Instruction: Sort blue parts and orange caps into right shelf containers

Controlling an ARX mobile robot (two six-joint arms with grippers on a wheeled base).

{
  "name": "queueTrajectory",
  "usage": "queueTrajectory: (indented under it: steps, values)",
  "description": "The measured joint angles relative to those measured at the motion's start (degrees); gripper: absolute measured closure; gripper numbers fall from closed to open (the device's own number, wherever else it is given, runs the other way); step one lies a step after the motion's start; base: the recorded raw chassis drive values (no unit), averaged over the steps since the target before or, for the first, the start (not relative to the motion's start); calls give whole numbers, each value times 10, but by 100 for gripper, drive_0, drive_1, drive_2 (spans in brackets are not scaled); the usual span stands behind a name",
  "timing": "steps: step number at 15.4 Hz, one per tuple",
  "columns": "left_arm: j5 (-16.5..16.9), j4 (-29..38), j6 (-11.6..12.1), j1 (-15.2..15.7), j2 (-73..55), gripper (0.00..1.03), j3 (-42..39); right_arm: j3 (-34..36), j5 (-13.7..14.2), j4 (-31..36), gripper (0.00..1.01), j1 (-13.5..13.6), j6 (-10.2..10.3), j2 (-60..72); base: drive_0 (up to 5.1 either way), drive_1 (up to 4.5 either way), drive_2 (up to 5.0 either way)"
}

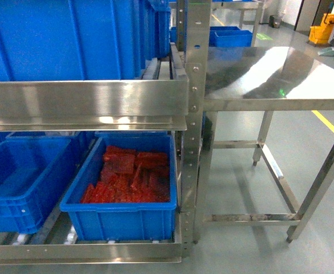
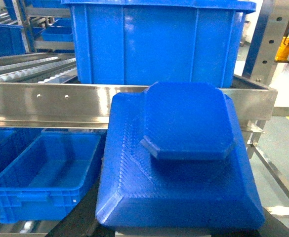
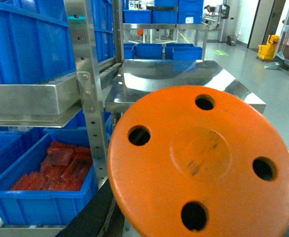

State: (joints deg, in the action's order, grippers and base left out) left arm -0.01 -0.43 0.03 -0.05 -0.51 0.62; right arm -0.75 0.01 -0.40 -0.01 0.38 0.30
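A big blue part (image 2: 184, 163), a stepped block with a raised octagonal top, fills the left wrist view; my left gripper (image 2: 181, 229) is shut on it, with only a dark finger (image 2: 77, 219) showing below. In the right wrist view, my right gripper (image 3: 198, 217) is shut on a round orange cap (image 3: 203, 163) with several holes, hiding the jaws except one dark finger (image 3: 90, 212). Blue crates sit on the lower shelf: one (image 1: 121, 220) holds red-orange pieces (image 1: 129, 177), another (image 1: 18, 200) to its left is empty. Neither gripper shows in the head view.
A large blue crate (image 1: 64, 40) sits on the upper steel shelf (image 1: 87, 97). The shelf post (image 1: 196, 114) divides the rack from a steel table (image 1: 269, 68) on the right. A yellow mop bucket (image 1: 322, 28) stands far back on the grey floor.
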Motion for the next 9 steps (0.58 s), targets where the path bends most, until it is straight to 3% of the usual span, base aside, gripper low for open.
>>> queueTrajectory:
  steps: [3,9]
  values:
    - [0,0,0,0,0,61,0,0,0,0,57,0,0,0,2,417,-413]
    - [0,0,0,0,0,61,0,0,0,0,57,0,0,0,-505,236,236]
